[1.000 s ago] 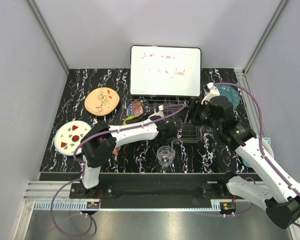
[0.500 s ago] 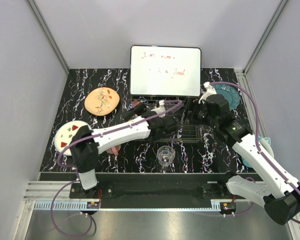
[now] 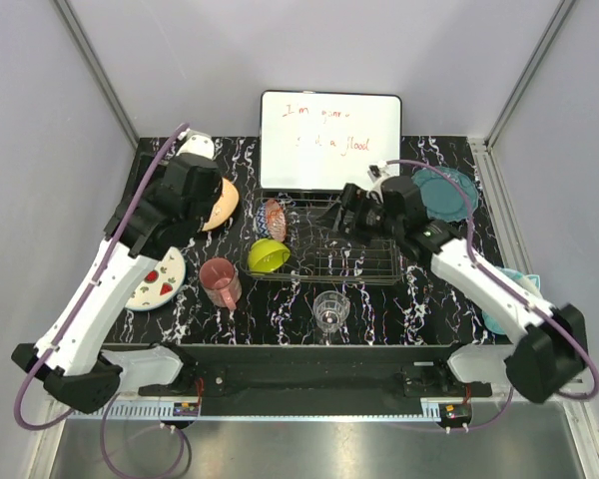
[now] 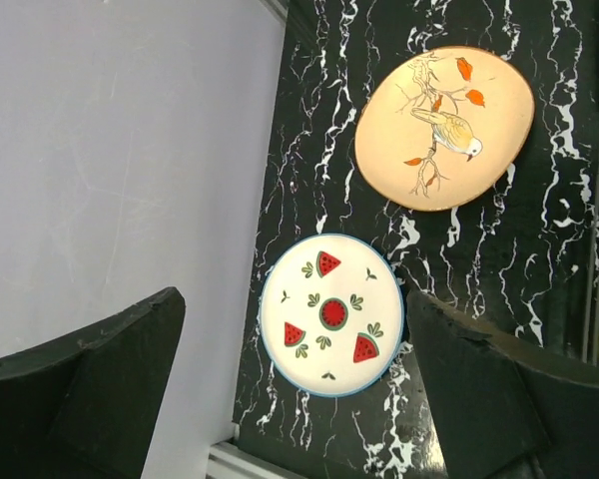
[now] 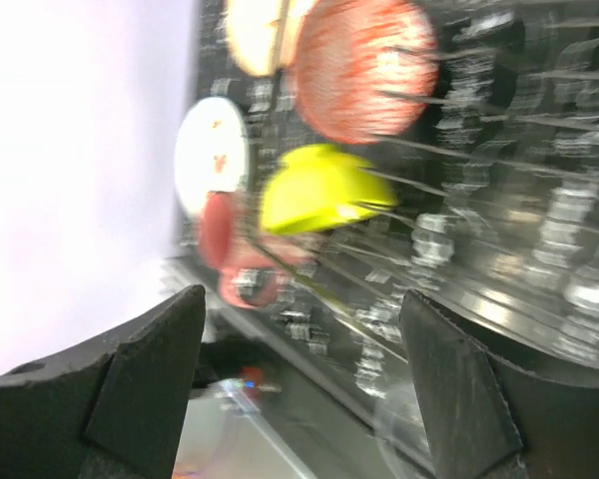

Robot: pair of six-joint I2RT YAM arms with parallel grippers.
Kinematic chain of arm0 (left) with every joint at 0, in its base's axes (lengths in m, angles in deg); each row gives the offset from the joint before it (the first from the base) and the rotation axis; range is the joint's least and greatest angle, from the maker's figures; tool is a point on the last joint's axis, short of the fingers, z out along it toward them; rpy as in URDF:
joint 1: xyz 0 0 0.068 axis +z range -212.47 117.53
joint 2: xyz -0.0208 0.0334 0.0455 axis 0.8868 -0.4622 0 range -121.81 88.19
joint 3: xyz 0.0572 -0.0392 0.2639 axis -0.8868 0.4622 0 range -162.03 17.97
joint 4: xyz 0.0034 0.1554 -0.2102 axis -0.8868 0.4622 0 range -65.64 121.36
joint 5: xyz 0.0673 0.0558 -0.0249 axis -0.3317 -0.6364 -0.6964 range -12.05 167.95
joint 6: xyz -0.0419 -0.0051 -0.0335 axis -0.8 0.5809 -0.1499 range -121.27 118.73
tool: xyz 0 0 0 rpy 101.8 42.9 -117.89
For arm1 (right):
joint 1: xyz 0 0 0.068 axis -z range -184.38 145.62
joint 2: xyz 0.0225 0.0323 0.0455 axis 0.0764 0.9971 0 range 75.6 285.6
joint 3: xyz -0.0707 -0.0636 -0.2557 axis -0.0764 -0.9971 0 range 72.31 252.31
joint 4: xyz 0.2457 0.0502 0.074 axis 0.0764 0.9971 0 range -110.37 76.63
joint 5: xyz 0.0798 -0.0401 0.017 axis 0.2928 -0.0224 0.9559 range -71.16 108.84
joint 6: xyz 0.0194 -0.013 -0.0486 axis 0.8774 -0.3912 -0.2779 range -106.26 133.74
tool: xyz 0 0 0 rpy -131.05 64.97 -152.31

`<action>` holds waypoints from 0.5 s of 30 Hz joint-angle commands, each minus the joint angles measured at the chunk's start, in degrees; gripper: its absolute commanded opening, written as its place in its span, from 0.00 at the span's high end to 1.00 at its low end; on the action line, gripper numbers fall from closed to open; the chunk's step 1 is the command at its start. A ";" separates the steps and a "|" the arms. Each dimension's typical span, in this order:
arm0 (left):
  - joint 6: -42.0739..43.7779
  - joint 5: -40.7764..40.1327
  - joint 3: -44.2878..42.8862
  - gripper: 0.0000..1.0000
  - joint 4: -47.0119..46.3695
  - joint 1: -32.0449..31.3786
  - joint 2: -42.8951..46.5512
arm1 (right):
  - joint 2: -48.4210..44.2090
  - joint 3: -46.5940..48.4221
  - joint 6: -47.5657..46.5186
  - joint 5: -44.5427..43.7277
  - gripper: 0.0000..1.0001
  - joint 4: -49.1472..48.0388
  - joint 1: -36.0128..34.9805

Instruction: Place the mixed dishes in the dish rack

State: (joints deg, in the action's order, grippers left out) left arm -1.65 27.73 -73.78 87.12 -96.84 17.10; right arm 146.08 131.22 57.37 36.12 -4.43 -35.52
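**Two bowls racked, five dishes waiting**

The left gripper (image 4: 293,299) hangs spread wide and empty above the white watermelon plate (image 4: 329,314) and the peach bird plate (image 4: 444,125), both flat on the marbled tabletop (image 4: 319,180). The right gripper (image 5: 301,292), fingers likewise parted around nothing, hovers over the dish rack (image 3: 324,278). The lime-green bowl (image 3: 268,255) and red patterned bowl (image 3: 273,218) appear to sit at the rack's left end. Outside it are the pink mug (image 3: 220,281) just left, the clear glass (image 3: 330,309) in front, and the teal plate (image 3: 447,190) beyond the right arm. Roughly a third looks done.
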 commanded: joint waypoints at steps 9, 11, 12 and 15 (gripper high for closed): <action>7.06 14.27 16.51 0.01 -10.99 13.62 9.91 | 26.36 4.27 37.57 10.23 0.16 -40.28 -13.86; 7.15 14.01 16.95 0.01 -10.91 13.98 10.88 | 27.52 4.98 38.54 9.53 0.16 -40.73 -15.44; 7.06 13.66 17.12 0.01 -10.82 13.98 11.06 | 28.22 5.50 38.54 9.53 0.16 -40.29 -15.62; 6.80 13.04 17.65 0.01 -10.99 14.24 11.85 | 28.92 5.77 38.54 9.18 0.17 -39.42 -15.62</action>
State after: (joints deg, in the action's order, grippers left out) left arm 4.32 40.28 -56.49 79.67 -83.12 26.65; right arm 175.15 133.41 92.08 45.37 -38.65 -51.23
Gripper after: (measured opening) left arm 0.987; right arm 0.840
